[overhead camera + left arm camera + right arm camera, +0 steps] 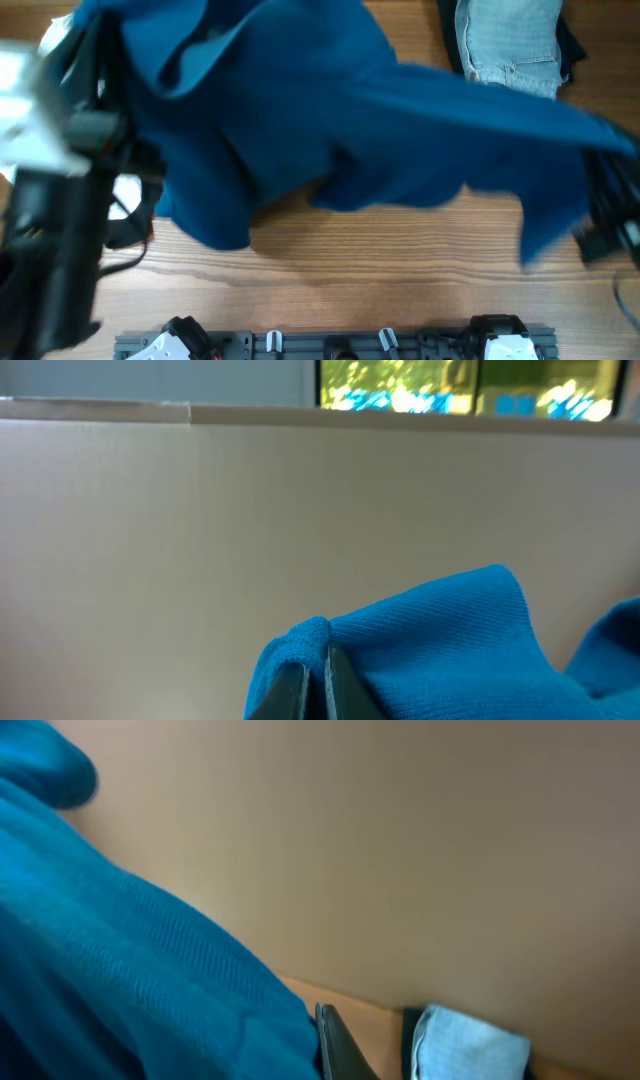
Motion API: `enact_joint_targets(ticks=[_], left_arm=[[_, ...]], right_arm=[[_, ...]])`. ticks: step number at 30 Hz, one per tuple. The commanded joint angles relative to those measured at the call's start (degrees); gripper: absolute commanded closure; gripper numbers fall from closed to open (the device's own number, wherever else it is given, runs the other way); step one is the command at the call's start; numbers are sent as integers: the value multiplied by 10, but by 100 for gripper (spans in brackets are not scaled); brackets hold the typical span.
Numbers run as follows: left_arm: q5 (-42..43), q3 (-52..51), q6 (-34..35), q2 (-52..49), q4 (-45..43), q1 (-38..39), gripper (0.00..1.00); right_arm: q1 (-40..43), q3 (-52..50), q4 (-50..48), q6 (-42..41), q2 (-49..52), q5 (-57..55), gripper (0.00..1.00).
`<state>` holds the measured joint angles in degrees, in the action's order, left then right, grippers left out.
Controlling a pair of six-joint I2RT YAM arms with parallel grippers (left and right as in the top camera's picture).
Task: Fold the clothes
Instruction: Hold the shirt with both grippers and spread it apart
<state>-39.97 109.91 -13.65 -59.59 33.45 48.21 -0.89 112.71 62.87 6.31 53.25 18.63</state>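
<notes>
A large dark-blue shirt point(330, 110) hangs in the air, stretched across the table between my two arms. My left gripper point(312, 685) is shut on a bunched edge of the blue shirt point(450, 640) and holds it high at the left. My right gripper point(330, 1050) is at the right; only one dark finger shows, pressed against the blue shirt point(130, 980), which hides the other finger. In the overhead view both grippers are blurred and partly hidden by the cloth.
A folded pale-blue denim garment point(508, 40) lies on a black garment point(570, 45) at the back right of the wooden table point(350, 270); it also shows in the right wrist view point(465, 1045). A beige wall point(250, 530) stands behind.
</notes>
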Motion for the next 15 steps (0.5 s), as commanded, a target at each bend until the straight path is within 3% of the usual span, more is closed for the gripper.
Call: enact_joint_targets(ticks=[1,8,15], left_arm=[[-83,31,-12,38,-2,1,96],[-129,47,-27,33,22,1,96],[-203,47,-81,-42,7,0,96]], right_arm=[[8,52,35,-5,-20,-80,96],[8,112,83,-18,-17,-129,96],[8,111,87,-16,88,-137,96]])
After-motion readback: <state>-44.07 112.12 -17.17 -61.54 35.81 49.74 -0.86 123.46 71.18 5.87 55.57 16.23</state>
